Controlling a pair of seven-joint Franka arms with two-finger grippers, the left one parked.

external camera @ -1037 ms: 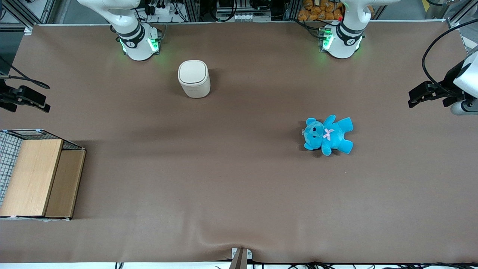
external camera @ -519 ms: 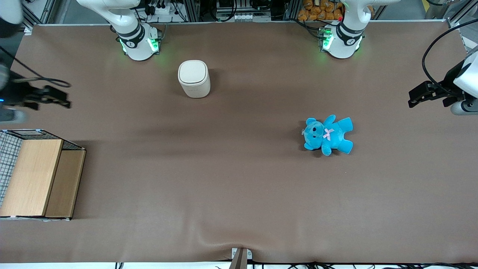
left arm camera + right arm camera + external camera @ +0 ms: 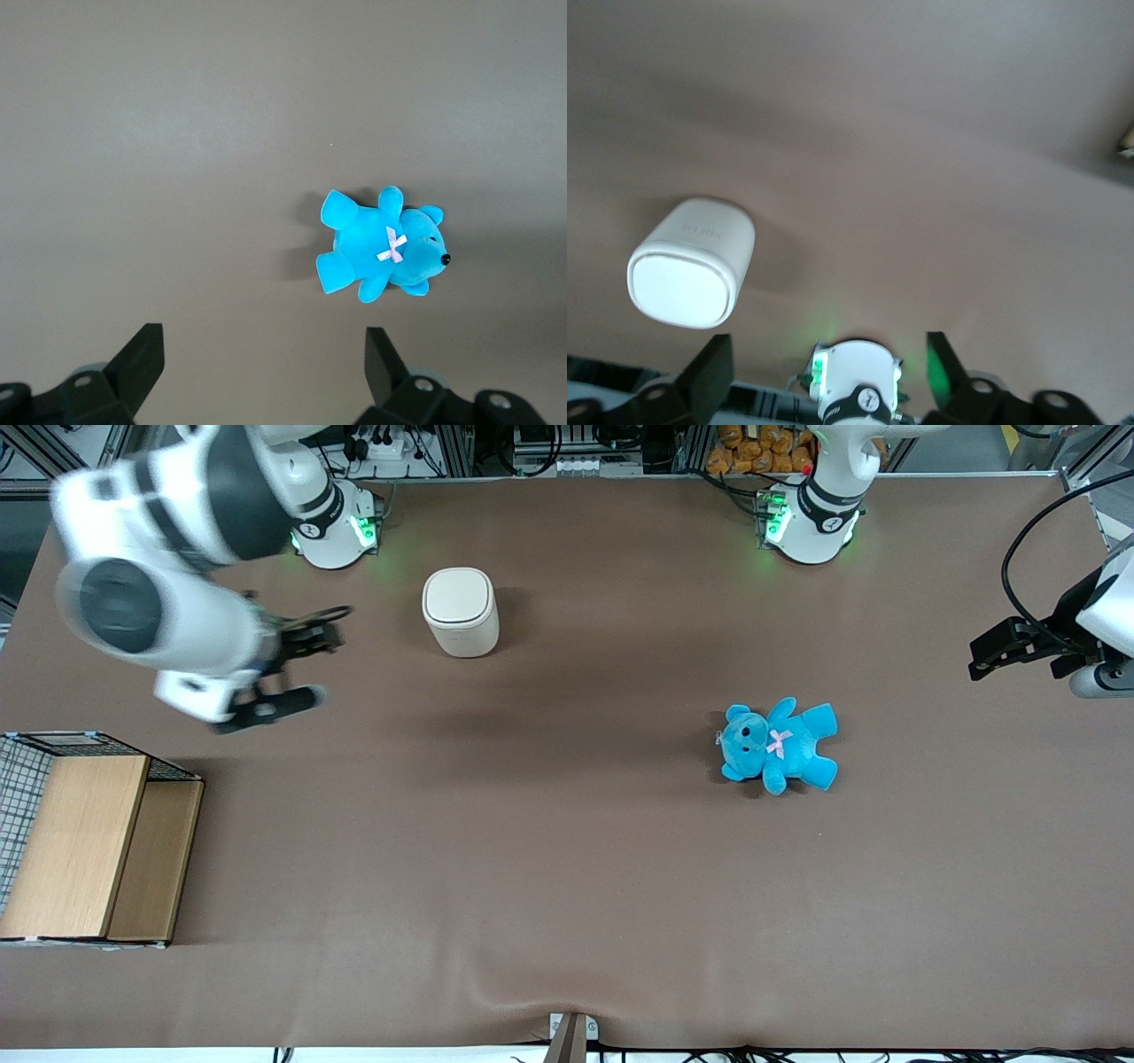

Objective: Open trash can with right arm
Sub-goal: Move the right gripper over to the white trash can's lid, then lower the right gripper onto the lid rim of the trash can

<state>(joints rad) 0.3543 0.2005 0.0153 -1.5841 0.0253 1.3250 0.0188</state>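
Note:
The trash can (image 3: pixel 459 611) is a small cream-white bin standing upright on the brown table, with its flip lid closed. It also shows in the right wrist view (image 3: pixel 691 263). The right arm's black gripper (image 3: pixel 301 669) hovers above the table beside the can, toward the working arm's end, a little nearer the front camera and apart from it. Its fingers are spread wide with nothing between them, as the right wrist view (image 3: pixel 828 372) also shows.
A blue teddy bear (image 3: pixel 780 744) lies toward the parked arm's end and shows in the left wrist view (image 3: pixel 381 252). A wooden box with wire mesh (image 3: pixel 84 841) stands at the working arm's end. The working arm's base (image 3: pixel 332 527) is close to the can.
The right arm has swung in from the table's edge toward the trash can. The can, the bear and the box have not moved.

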